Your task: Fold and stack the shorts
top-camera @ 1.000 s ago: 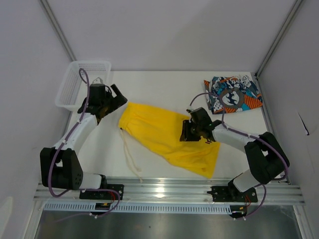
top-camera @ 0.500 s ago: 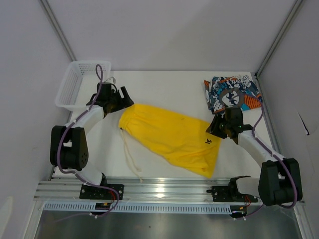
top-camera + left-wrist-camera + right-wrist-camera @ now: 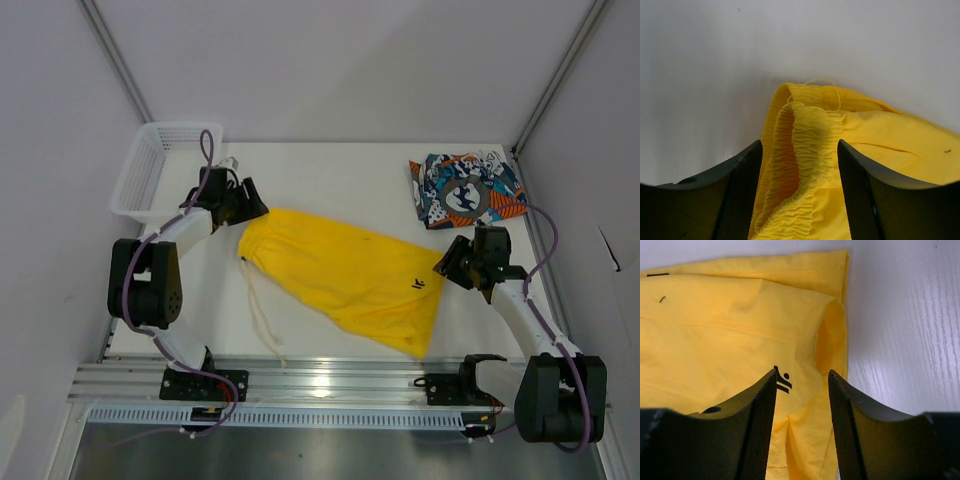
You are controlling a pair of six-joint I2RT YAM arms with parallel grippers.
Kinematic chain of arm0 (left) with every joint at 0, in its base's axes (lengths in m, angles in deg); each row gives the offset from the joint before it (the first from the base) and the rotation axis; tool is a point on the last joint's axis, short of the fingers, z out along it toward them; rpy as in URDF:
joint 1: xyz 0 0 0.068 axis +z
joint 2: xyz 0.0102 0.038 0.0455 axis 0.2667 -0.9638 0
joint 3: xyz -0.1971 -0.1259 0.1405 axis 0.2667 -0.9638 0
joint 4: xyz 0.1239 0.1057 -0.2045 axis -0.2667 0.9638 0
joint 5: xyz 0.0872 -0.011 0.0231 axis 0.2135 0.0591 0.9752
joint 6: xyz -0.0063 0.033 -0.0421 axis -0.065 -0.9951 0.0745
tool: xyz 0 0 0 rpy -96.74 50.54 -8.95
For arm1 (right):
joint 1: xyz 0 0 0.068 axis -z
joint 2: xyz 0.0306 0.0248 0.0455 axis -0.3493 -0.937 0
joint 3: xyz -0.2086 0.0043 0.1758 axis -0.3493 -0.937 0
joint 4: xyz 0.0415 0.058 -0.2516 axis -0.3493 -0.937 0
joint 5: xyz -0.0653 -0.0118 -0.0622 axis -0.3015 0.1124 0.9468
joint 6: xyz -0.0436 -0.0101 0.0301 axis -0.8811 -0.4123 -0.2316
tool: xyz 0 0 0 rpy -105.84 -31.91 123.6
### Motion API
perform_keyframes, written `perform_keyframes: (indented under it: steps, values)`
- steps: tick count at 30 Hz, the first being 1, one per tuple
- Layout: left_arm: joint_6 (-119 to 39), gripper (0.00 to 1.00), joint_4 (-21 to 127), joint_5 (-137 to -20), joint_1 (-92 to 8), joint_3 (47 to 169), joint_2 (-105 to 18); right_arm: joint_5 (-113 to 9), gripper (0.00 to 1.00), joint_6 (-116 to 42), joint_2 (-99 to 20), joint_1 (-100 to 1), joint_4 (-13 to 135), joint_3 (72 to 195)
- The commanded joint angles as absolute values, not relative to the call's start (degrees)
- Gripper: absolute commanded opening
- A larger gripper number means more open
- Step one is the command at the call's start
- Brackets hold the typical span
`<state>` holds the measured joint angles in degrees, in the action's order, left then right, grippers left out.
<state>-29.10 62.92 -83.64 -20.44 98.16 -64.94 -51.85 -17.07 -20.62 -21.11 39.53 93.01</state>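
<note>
- The yellow shorts [image 3: 345, 275] lie spread flat across the middle of the table [image 3: 330, 165], waistband at the far left and drawstring [image 3: 262, 315] trailing toward me.
- The printed shorts [image 3: 465, 190] sit bunched in the far right corner.
- My left gripper [image 3: 800, 150] straddles the gathered waistband; the gap is open above the cloth, and it pinches nothing yet.
- My right gripper [image 3: 801, 377] is over the leg hem, fingers spread.
- The basket [image 3: 150, 170] is at far left.

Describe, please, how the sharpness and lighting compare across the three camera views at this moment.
Top external: soft, even light, yellow shorts crisp, a bright glare patch on the metal rail. Left wrist: waistband gathers sharp, left end effector dark, table washed out. Right wrist: cloth sharp, right end effector dark, sheen streaking the table.
</note>
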Motion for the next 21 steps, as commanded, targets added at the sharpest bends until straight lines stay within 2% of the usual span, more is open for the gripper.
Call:
perform_keyframes:
  steps: [1,4,17,19,20,21]
  values:
    - [-30.1,0.63,60.0,-85.8,-19.6,100.0,-65.7,-51.2,0.49,-17.2,-20.9,-21.0,40.2,92.9]
    - [-30.1,0.56,60.1,-86.6,-19.4,100.0,-65.8,-51.9,0.48,-17.3,-23.0,-19.0,42.1,93.1]
    - [-29.4,0.54,59.7,-89.3,-17.6,97.7,-63.6,-57.5,0.35,-15.5,-30.6,-18.6,49.7,94.3]
    - [-29.3,0.53,59.6,-89.5,-17.4,97.8,-64.0,-57.7,0.29,-15.7,-30.5,-18.6,49.7,94.3]
    - [-29.2,0.50,59.4,-90.3,-17.4,97.8,-64.3,-57.8,0.27,-15.7,-30.3,-18.6,49.7,94.2]
    - [-29.1,0.48,59.2,-90.7,-17.3,97.8,-64.3,-57.8,0.19,-15.8,-30.2,-18.6,49.7,94.1]
